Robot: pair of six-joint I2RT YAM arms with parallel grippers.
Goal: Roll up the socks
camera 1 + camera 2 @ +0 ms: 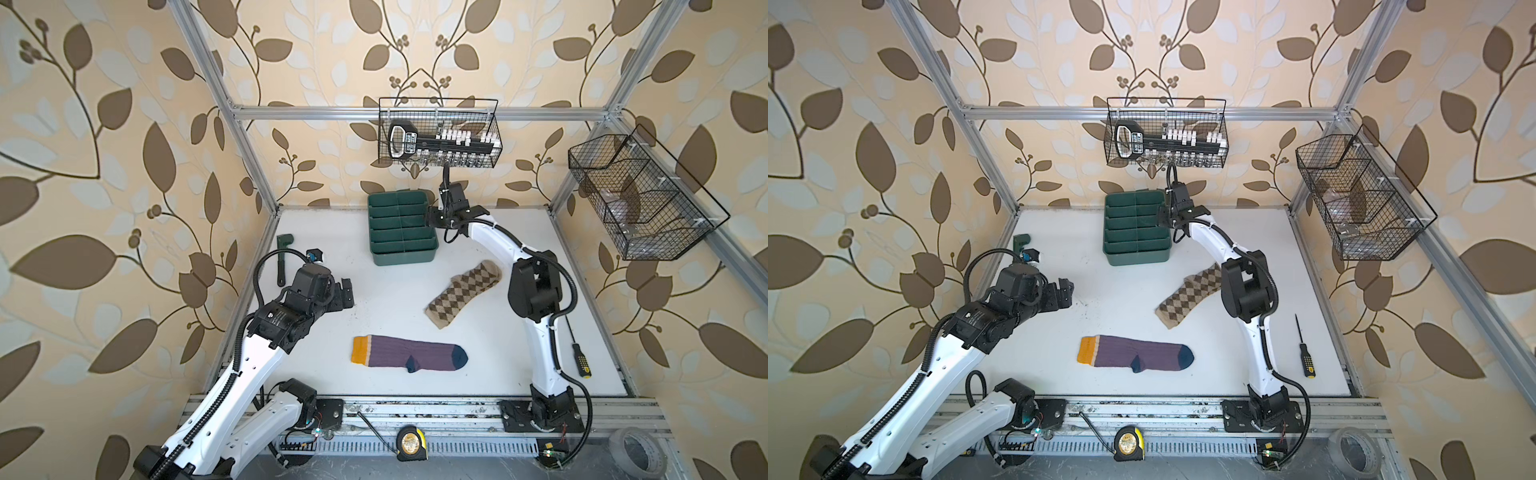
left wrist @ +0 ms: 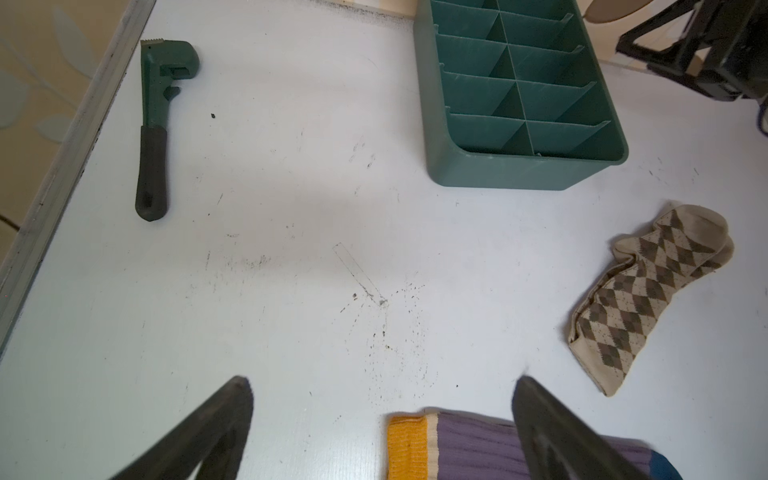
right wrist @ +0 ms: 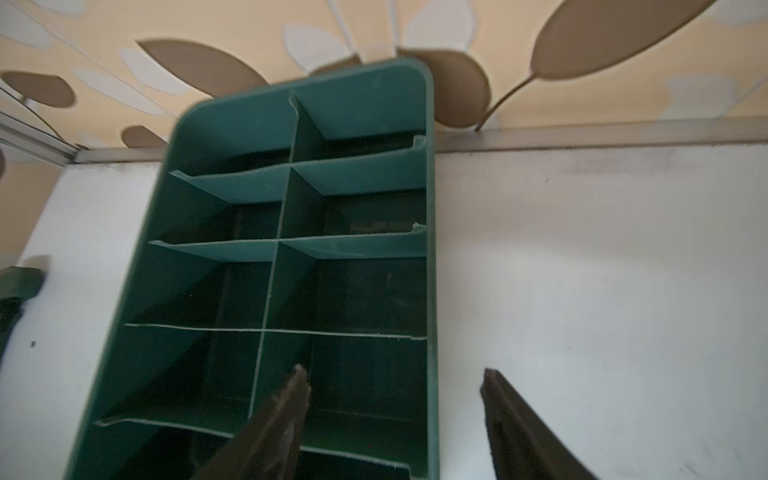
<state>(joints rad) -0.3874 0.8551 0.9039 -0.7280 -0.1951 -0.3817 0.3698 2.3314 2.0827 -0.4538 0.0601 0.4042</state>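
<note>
As all lies flat, progress: nothing rolled.
Purple sock (image 1: 409, 353): 6 o'clock.
Argyle sock (image 1: 463, 293): 3 o'clock.
Left gripper (image 2: 382, 384): 9 o'clock, wide open, empty.
Right gripper (image 3: 395, 374): 12 o'clock by tray (image 1: 401, 257), parted, empty.

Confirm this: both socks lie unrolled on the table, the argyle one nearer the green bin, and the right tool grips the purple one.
Wrong on the grip: the right tool holds nothing; the right wrist view shows it open above the wall of the green bin. The rest stands.
</note>
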